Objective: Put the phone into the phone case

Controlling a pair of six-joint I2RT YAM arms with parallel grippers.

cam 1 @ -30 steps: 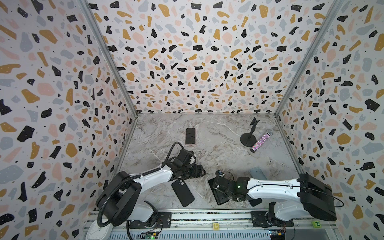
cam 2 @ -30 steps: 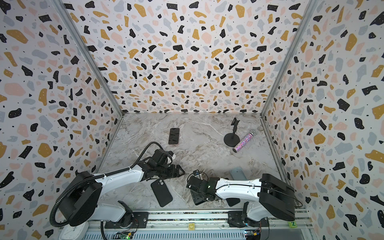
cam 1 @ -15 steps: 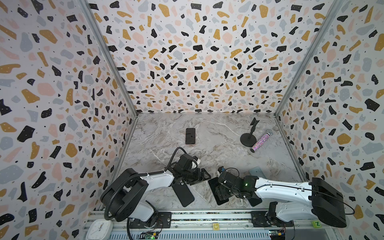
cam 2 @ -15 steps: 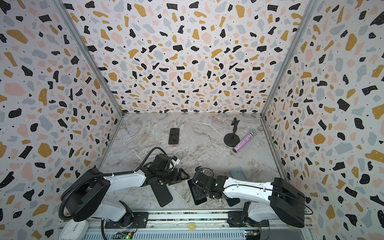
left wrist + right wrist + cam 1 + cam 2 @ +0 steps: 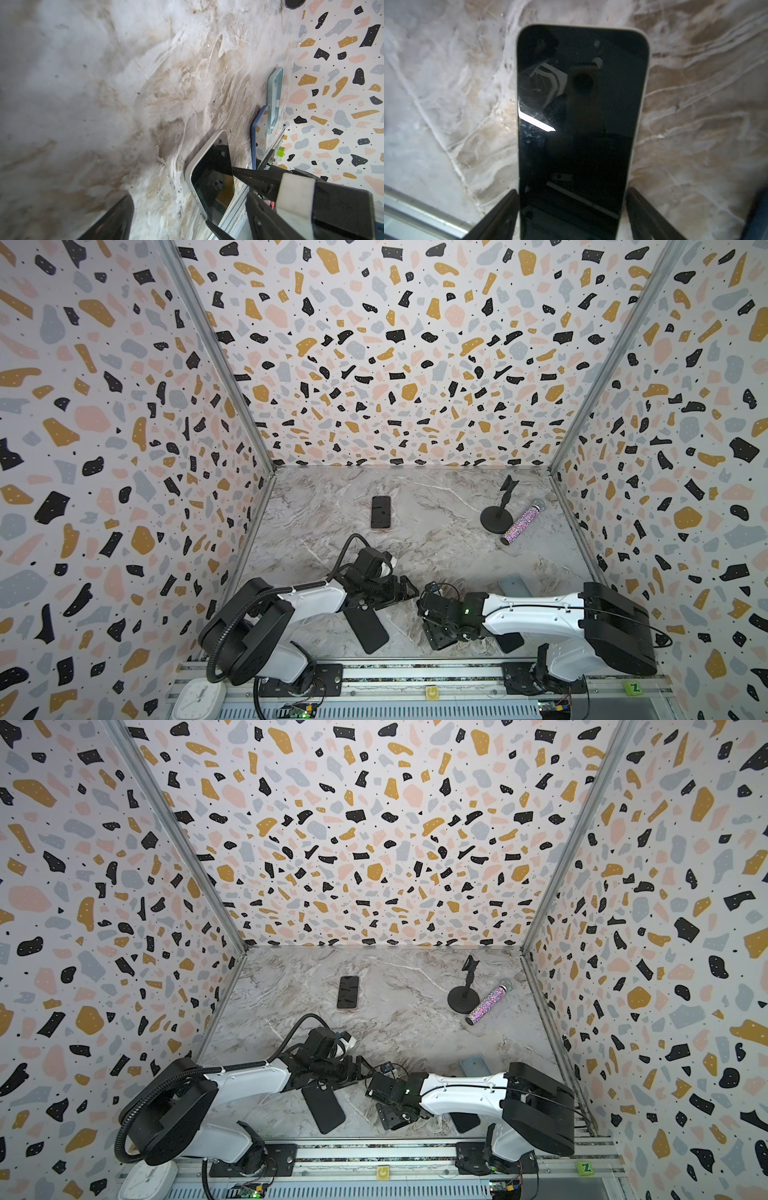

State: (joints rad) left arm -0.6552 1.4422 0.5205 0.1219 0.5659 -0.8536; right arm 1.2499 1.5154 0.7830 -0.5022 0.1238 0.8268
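Little writing can be read. A yellow tag (image 5: 432,692) on the front rail (image 5: 415,672) carries a "G", and a green tag (image 5: 631,688) further right carries a "Z". The clock (image 5: 193,699) at the rail's left end has numerals too small to read. The moulded marks inside the pale blue case (image 5: 275,97) are not legible either. The phone's dark glass gives back only reflections.

The phone (image 5: 575,128) lies screen up on the table (image 5: 415,556), close to the rail and a little right of centre, with a pale rim round the glass. The right claw (image 5: 572,190) straddles its near end. One finger (image 5: 502,212) stands at each long edge, so the jaws are apart by the phone's width. I cannot tell whether they press on the rim or only stand against it. The left wrist view shows the same pair, with the claw's tips at either side of the phone.

The left claw (image 5: 401,591) hangs just left of the right arm's wrist. Its jaws are apart with nothing between them, and it is clear of the phone. Under its arm lies a flat black slab (image 5: 370,632); I cannot tell whether it is a phone or a case.

The pale blue case lies behind the right arm, and a dark blue case (image 5: 256,133) lies beside it, nearer the rail. A far phone (image 5: 381,512) lies mid-table, well apart from both claws. At the far right, a stand (image 5: 496,516) has a glitter mic (image 5: 521,524) just beside it.
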